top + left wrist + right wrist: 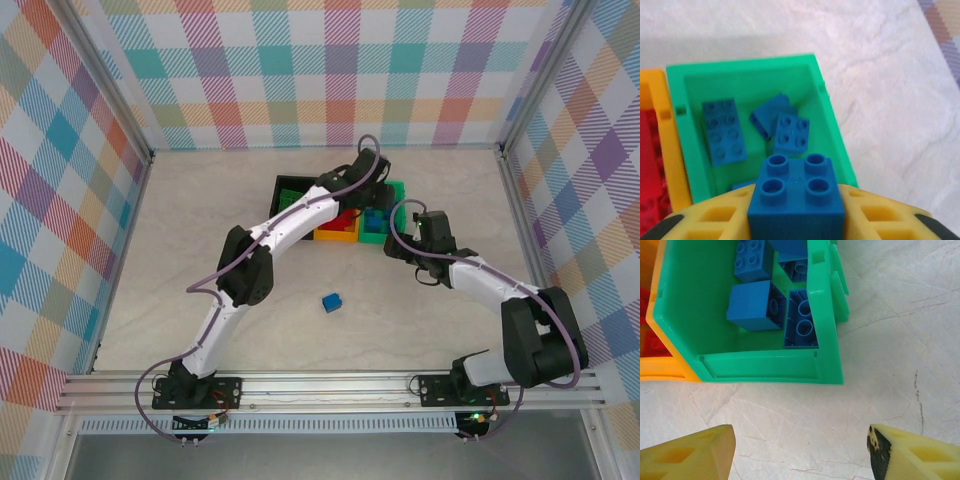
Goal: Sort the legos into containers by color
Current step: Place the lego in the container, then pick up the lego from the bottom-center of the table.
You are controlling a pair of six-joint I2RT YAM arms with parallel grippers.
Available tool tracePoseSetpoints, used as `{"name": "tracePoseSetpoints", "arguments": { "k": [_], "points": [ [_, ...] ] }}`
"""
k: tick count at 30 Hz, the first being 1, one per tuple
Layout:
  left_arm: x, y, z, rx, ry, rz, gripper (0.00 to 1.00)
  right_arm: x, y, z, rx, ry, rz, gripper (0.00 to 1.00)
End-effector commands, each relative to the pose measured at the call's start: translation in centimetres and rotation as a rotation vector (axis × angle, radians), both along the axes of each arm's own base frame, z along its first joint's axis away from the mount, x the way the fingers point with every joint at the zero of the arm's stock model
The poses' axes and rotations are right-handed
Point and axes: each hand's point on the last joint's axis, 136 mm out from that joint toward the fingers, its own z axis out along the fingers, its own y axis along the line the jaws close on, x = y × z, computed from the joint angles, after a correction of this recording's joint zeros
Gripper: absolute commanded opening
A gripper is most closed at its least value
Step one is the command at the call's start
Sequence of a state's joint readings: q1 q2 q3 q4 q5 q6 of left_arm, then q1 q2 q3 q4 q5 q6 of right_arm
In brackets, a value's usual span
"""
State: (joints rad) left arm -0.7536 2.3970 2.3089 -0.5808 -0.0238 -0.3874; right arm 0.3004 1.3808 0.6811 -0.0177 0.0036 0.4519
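My left gripper [796, 220] is shut on a blue two-by-two lego [797, 192], its yellow fingers [715, 220] pressed against both sides. It hangs over the near end of the green container [747, 66], where several blue legos [722, 131] lie. Beside that is the orange container [662, 145] with red legos [650, 167]. My right gripper [802, 452] stands open over bare table just outside the green container [825, 340], nothing between its fingertips [695, 450]. In the top view the three containers [335, 236] sit mid-table, and one blue lego [332, 301] lies loose in front of them.
The black container [283, 190] holds green legos at the row's left end. Only the left arm reaches over the row, crossing the black and orange bins. Metal rails and checked walls [90, 200] bound the table.
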Motion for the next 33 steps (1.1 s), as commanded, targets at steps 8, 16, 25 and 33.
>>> {"name": "tracePoseSetpoints", "arguments": {
  "k": [8, 16, 25, 33],
  "points": [
    [-2.0, 2.9, 2.3, -0.032, -0.003, 0.037, 0.69, 0.1, 1.8, 0.4, 0.074, -0.006, 0.079, 0.71],
    [-6.6, 10.5, 1.8, -0.011, -0.032, 0.131, 0.72, 0.0, 2.5, 0.3, 0.099, 0.001, 0.106, 0.71],
    [-10.5, 19.5, -1.1, 0.043, 0.043, 0.247, 0.7, -0.5, 5.2, 0.5, 0.089, -0.007, 0.236, 0.71],
    [-13.8, 26.3, -3.8, 0.101, 0.086, 0.352, 0.69, -3.2, 8.9, -0.5, 0.053, 0.066, 0.361, 0.71]
  ]
}}
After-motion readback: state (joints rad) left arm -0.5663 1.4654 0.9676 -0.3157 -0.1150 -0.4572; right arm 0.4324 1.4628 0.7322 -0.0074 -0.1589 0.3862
